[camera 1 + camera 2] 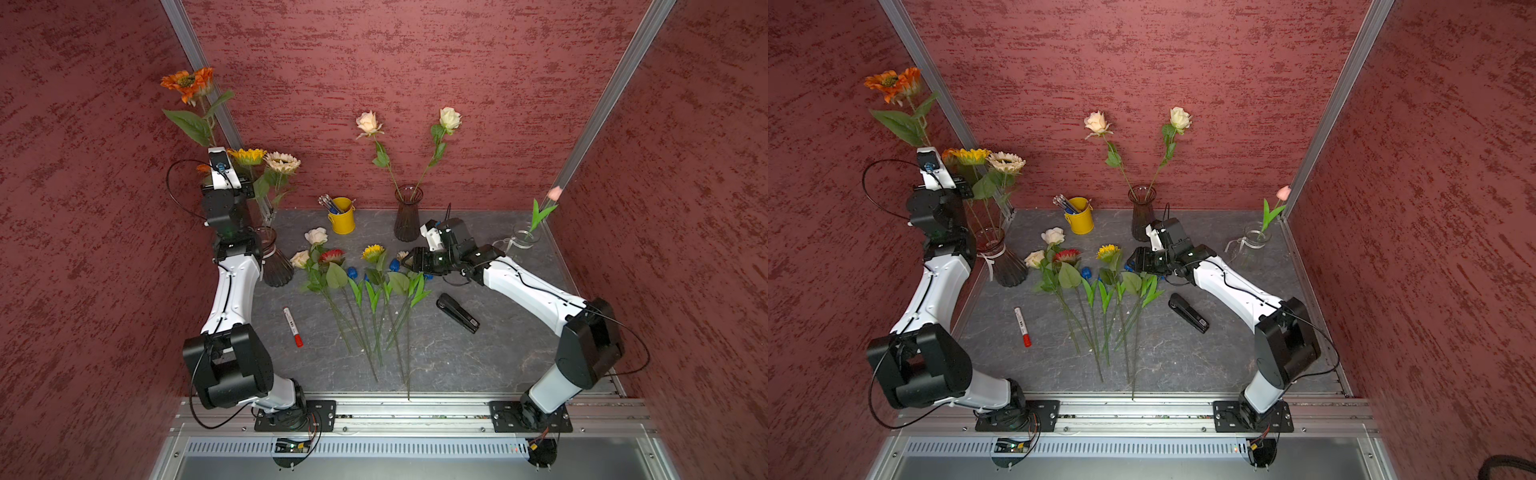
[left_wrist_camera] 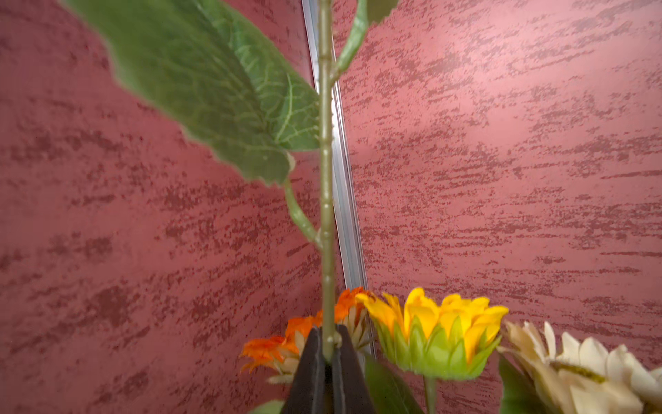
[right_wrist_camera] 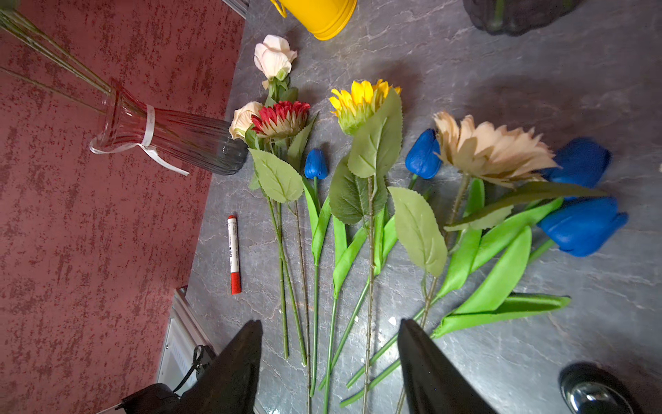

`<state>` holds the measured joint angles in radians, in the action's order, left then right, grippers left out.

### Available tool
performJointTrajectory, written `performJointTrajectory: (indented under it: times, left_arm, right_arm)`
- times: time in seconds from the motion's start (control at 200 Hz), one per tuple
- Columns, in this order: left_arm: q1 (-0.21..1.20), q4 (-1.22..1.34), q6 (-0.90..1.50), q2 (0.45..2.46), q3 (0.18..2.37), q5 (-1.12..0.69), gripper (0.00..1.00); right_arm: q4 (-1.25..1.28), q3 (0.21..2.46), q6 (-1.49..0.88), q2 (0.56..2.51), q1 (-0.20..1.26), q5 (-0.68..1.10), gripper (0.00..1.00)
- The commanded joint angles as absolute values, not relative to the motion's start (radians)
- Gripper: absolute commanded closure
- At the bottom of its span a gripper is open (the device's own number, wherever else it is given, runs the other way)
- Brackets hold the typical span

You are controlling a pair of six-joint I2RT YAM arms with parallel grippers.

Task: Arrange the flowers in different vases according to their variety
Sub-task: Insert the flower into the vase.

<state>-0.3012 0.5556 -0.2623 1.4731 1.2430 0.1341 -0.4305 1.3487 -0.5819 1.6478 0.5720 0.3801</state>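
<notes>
The left claw point(image 2: 329, 353) pinches the long green stem of an orange artificial sunflower point(image 1: 188, 83), whose bloom stands above it. The right claw point(image 3: 330, 322) is spread, with small blue tulips point(image 3: 422, 154) lying just beneath it.

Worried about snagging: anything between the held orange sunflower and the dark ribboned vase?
Yes, sunflowers already in the vase crowd the way: an orange bloom by the left gripper, a yellow bloom and cream bloom alongside.

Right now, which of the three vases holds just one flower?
The small clear vase near the right wall: only a pink tulip stands in it. The middle dark vase holds two roses, the ribboned dark vase several sunflowers.
</notes>
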Motion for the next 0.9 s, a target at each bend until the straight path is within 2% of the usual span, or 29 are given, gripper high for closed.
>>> performJointTrajectory:
  times: [0.0, 0.135, 0.155, 0.18, 0.2, 0.266, 0.306, 0.561, 0.706, 0.897]
  left_arm:
    - [-0.299, 0.607, -0.164, 1.461, 1.158, 0.111, 1.00]
    - [-0.274, 0.573, -0.074, 1.419, 1.037, 0.111, 0.98]
    - [-0.269, 0.570, -0.060, 1.411, 1.020, 0.103, 0.82]
    - [-0.260, 0.562, -0.050, 1.399, 0.999, 0.093, 0.55]
    - [-0.250, 0.543, -0.046, 1.391, 0.988, 0.093, 0.41]
    - [-0.210, 0.409, -0.042, 1.357, 0.990, 0.100, 0.11]
    - [-0.183, 0.339, -0.043, 1.327, 0.994, 0.108, 0.02]
    - [-0.045, -0.053, 0.021, 1.125, 1.107, 0.195, 0.00]
    - [0.026, -0.242, 0.092, 0.985, 1.088, 0.239, 0.00]
    - [0.227, -0.436, 0.208, 0.877, 1.014, 0.335, 0.00]
  right_arm:
    - [-0.405, 1.355, -0.607, 1.639, 0.570, 0.361, 0.35]
    - [-0.400, 1.353, -0.591, 1.635, 0.572, 0.363, 0.35]
    - [-0.398, 1.353, -0.587, 1.634, 0.571, 0.364, 0.35]
    - [-0.396, 1.350, -0.583, 1.631, 0.571, 0.364, 0.35]
    - [-0.391, 1.347, -0.581, 1.627, 0.571, 0.363, 0.35]
    - [-0.375, 1.328, -0.574, 1.606, 0.571, 0.363, 0.35]
    - [-0.364, 1.311, -0.570, 1.591, 0.571, 0.361, 0.35]
    - [-0.343, 1.187, -0.525, 1.506, 0.570, 0.336, 0.35]
    - [-0.335, 1.111, -0.509, 1.428, 0.571, 0.290, 0.34]
    - [-0.342, 1.085, -0.475, 1.413, 0.557, 0.294, 0.34]
